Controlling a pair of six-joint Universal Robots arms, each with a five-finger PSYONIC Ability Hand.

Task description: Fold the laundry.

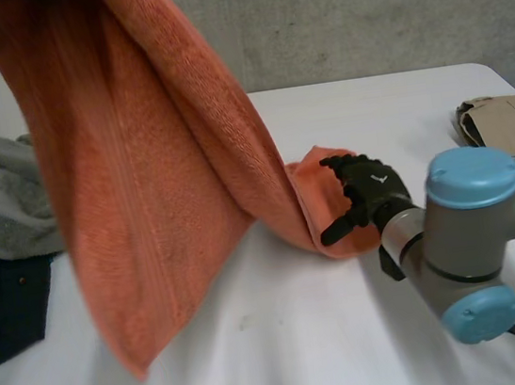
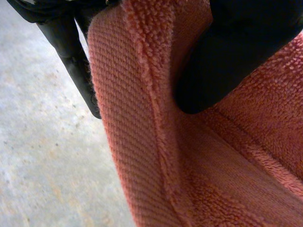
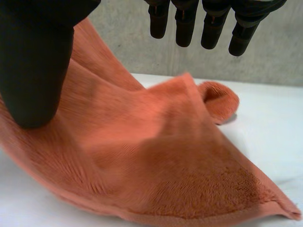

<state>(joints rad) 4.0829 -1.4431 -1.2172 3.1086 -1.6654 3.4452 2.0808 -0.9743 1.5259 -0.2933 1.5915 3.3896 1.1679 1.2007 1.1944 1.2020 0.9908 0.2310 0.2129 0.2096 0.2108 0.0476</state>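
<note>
With the left robot hand pinching the towel high, the right robot hand, seemingly spread, should pinch its low corner firmly first.

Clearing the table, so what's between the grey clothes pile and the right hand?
The orange towel hangs down to the table between the grey clothes pile and the right hand, seen in the head view.

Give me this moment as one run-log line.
left hand pinches orange towel, held high | right hand open over towel's lower end on table | no fold yet | grey garment waiting aside
</note>
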